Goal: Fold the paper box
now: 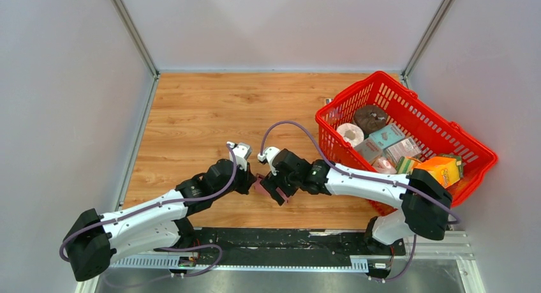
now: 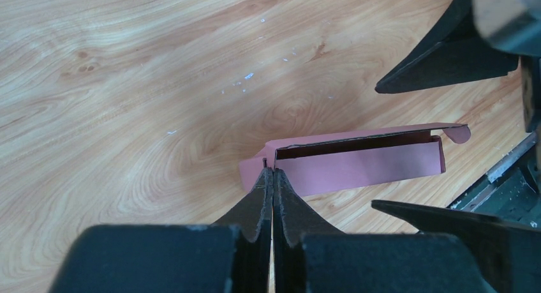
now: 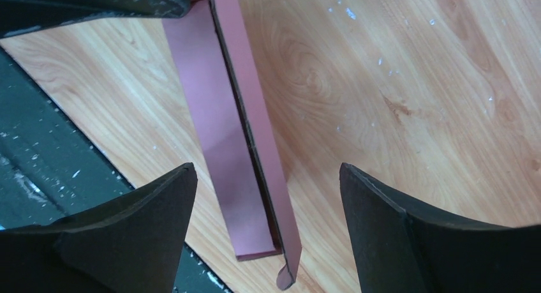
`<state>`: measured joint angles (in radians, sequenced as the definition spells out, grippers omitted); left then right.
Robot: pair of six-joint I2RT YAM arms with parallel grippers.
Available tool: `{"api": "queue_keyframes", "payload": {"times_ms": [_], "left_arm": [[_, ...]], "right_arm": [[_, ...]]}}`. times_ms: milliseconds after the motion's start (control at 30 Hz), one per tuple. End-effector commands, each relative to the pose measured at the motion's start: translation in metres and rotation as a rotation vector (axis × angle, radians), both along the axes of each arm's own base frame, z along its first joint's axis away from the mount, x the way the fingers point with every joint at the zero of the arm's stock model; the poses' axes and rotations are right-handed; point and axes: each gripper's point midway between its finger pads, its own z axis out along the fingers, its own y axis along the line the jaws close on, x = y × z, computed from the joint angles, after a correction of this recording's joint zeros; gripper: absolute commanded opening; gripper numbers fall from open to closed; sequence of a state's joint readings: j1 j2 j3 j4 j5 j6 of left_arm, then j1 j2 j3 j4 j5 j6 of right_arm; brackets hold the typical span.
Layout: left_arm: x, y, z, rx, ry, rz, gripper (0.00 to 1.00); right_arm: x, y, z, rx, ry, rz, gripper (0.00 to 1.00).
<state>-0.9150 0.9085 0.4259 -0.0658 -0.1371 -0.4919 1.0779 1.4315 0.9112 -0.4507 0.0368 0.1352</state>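
The paper box (image 2: pixel 370 166) is a pink, partly folded flat sleeve held above the wooden table, its long flap slightly raised. In the top view the paper box (image 1: pixel 259 187) shows only as a pink sliver between the two grippers. My left gripper (image 2: pixel 273 172) is shut, its tips pinching the box's left end edge. My right gripper (image 3: pixel 268 170) is open wide and straddles the box's (image 3: pixel 217 146) other end without touching it. From above, the left gripper (image 1: pixel 251 178) and right gripper (image 1: pixel 279 192) nearly meet near the table's front edge.
A red basket (image 1: pixel 357 89) holding rolls and small boxes stands at the right rear, beside the right arm. A black mounting strip (image 1: pixel 281 239) runs along the near edge, in front of the box. Grey walls enclose the table.
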Motion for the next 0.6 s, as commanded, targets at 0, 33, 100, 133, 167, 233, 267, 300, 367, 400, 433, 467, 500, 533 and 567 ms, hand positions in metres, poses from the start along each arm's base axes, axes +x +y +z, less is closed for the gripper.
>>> {"api": "queue_keyframes", "payload": {"times_ms": [0, 33, 100, 133, 167, 233, 267, 300, 367, 400, 433, 467, 500, 533, 567], "left_arm": [[-0.0025, -0.0020, -0.0009, 0.005, 0.019, -0.008, 0.00], [-0.0031, -0.0018, -0.0014, 0.004, 0.021, -0.008, 0.00], [-0.0034, -0.0010, -0.0018, 0.005, 0.022, -0.006, 0.00], [-0.0036, -0.0006, -0.0020, 0.005, 0.020, -0.005, 0.00], [-0.0033, 0.0006, -0.0032, 0.009, 0.023, 0.000, 0.00], [-0.0036, 0.0015, -0.0045, 0.013, 0.025, 0.001, 0.00], [-0.0035, 0.0021, -0.0051, 0.014, 0.023, 0.004, 0.00], [-0.0031, 0.0024, -0.0051, 0.014, 0.023, 0.007, 0.00], [-0.0032, 0.0034, -0.0067, 0.017, 0.024, 0.010, 0.00], [-0.0028, 0.0029, -0.0062, 0.016, 0.023, 0.010, 0.00], [-0.0024, 0.0024, -0.0049, 0.014, 0.021, 0.010, 0.00], [-0.0022, 0.0012, -0.0046, 0.011, 0.021, 0.007, 0.00], [-0.0018, -0.0006, -0.0030, 0.004, 0.020, 0.004, 0.00], [-0.0015, -0.0027, -0.0013, -0.004, 0.022, 0.002, 0.00], [-0.0027, -0.0053, -0.0024, -0.009, 0.032, -0.005, 0.00]], "right_arm": [[0.0212, 0.0177, 0.0159, 0.035, -0.084, -0.037, 0.82], [0.0236, 0.0164, 0.0153, 0.029, -0.089, -0.051, 0.80], [0.0234, 0.0170, 0.0120, 0.023, -0.084, -0.049, 0.75], [0.0219, 0.0173, 0.0103, 0.022, -0.078, -0.046, 0.72], [0.0217, 0.0182, 0.0101, 0.025, -0.076, -0.045, 0.68], [0.0224, 0.0184, 0.0098, 0.029, -0.075, -0.052, 0.60], [0.0228, 0.0177, 0.0097, 0.028, -0.076, -0.052, 0.59], [0.0224, 0.0182, 0.0094, 0.028, -0.076, -0.051, 0.58], [0.0220, 0.0170, 0.0077, 0.025, -0.072, -0.053, 0.57], [0.0224, 0.0180, 0.0086, 0.029, -0.074, -0.051, 0.55], [0.0216, 0.0192, 0.0085, 0.035, -0.068, -0.050, 0.54], [0.0225, 0.0200, 0.0082, 0.035, -0.068, -0.055, 0.53], [0.0226, 0.0207, 0.0075, 0.037, -0.064, -0.058, 0.50], [0.0227, 0.0223, 0.0080, 0.043, -0.061, -0.060, 0.48], [0.0229, 0.0229, 0.0061, 0.040, -0.057, -0.062, 0.46]]}}
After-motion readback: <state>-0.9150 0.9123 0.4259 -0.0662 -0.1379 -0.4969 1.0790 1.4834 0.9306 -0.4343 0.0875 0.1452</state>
